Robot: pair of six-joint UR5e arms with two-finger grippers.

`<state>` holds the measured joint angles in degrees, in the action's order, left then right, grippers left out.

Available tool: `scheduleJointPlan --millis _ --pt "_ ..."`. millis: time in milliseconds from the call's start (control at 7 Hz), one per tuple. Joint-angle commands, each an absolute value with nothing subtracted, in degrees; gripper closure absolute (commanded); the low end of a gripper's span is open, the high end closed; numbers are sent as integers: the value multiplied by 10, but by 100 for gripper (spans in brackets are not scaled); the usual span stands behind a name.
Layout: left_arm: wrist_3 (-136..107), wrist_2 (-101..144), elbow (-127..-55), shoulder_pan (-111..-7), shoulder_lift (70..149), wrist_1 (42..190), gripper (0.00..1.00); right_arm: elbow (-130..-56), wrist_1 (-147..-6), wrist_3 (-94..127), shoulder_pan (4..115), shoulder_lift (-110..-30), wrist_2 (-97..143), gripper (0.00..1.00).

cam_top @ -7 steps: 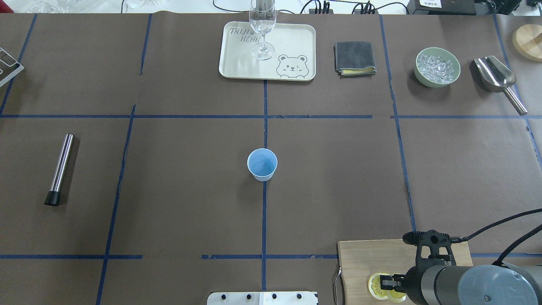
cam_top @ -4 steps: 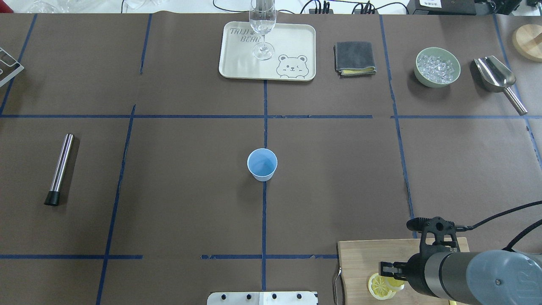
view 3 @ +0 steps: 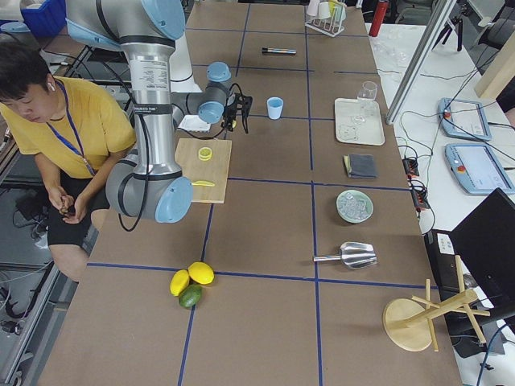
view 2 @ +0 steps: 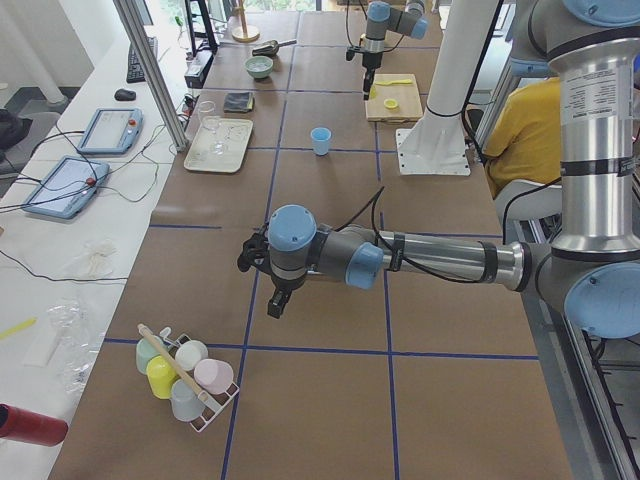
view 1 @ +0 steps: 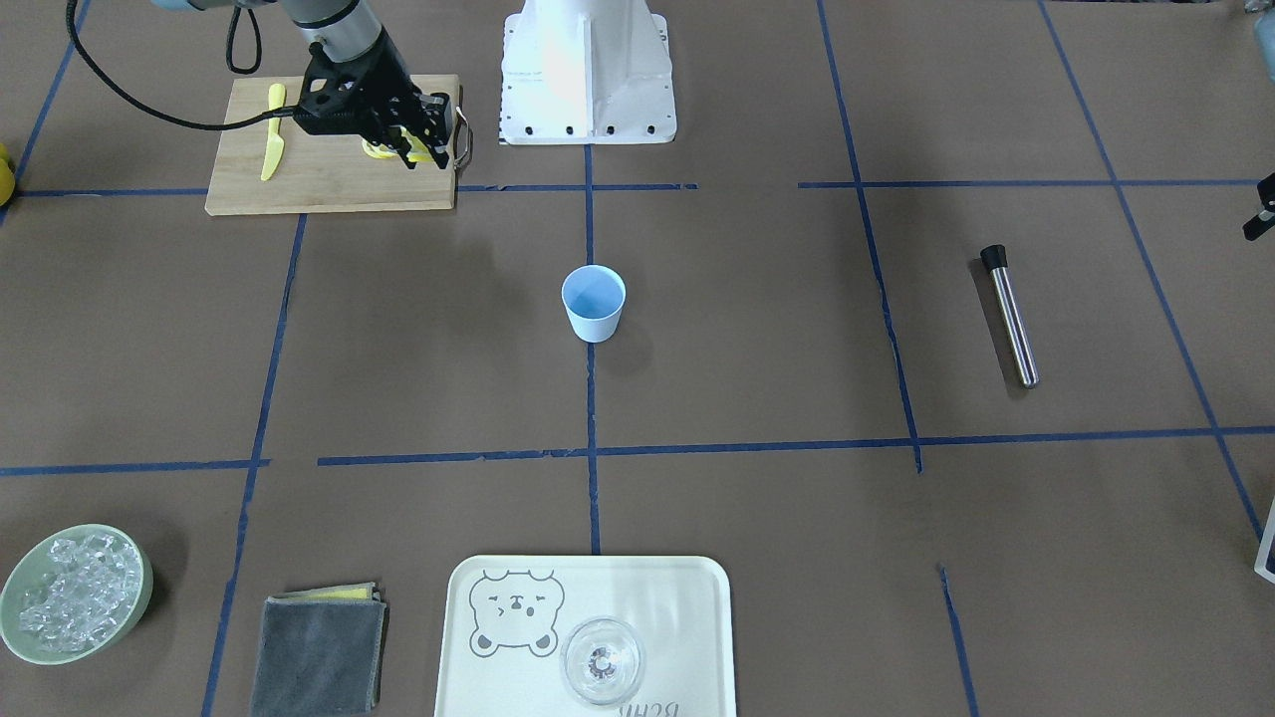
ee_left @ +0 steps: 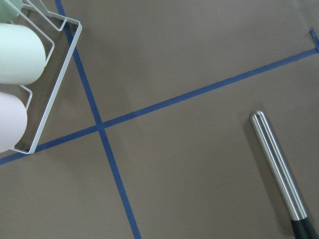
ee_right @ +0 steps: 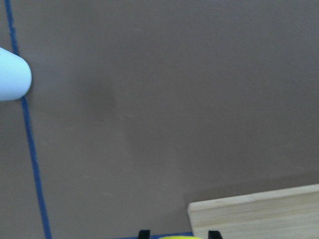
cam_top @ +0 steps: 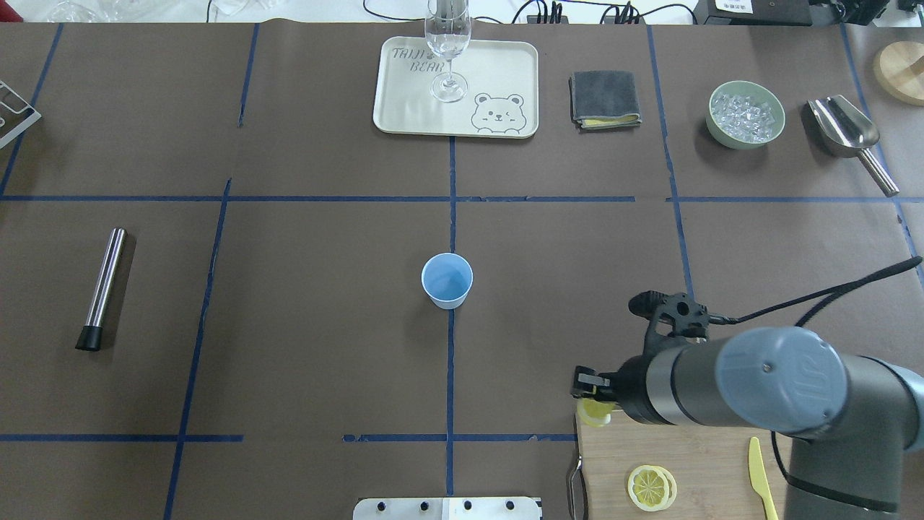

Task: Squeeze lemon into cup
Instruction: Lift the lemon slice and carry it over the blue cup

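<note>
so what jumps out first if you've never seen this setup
The right gripper hangs over the cutting board's far corner on the cup side, pinching a lemon slice. The light-blue cup stands upright and alone at mid-table. A second slice lies flat on the board.

One lemon slice has been lifted off the board by the right hand and carried to the board corner nearest the cup.

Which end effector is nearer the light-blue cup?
Right. The right end effector, holding a lemon slice, hangs by the cutting board's corner, short of the cup; the left end effector is far off near the wire rack.
</note>
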<state>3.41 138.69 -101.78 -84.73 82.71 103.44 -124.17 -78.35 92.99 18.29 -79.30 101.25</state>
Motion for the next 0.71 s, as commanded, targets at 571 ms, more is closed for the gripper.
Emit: scheduleJointPlan --millis 571 --pt "34 1388 -1019 -848 824 1034 0 -1010 -858 935 269 -488 1030 51"
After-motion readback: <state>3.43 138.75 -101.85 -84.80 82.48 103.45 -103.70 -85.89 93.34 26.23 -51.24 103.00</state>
